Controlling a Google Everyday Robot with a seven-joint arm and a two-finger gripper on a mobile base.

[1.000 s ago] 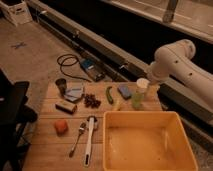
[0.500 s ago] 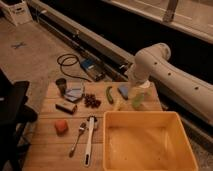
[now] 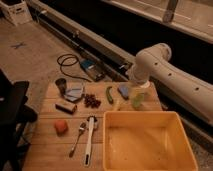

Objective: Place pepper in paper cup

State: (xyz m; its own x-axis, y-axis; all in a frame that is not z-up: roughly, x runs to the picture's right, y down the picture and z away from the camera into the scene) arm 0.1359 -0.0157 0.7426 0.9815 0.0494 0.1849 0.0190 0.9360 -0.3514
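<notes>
toward the back of the wooden table (image 3: pixel 50 142), spotting the pepper (image 3: pixel 109 94) lying flat and untouched, a little left of the paper cup (image 3: pixel 138 101). right above that cup, finding the gripper (image 3: pixel 138 87), seemingly spread open and gripping nothing.

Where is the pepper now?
In the camera view, the pepper lies toward the table's back, between grapes and a blue item; the gripper hovers farther right.

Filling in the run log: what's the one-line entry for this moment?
gripper: open, over paper cup, back right | pepper: lying on wooden table, left of cup, ungrasped | step: pick not yet done
</notes>
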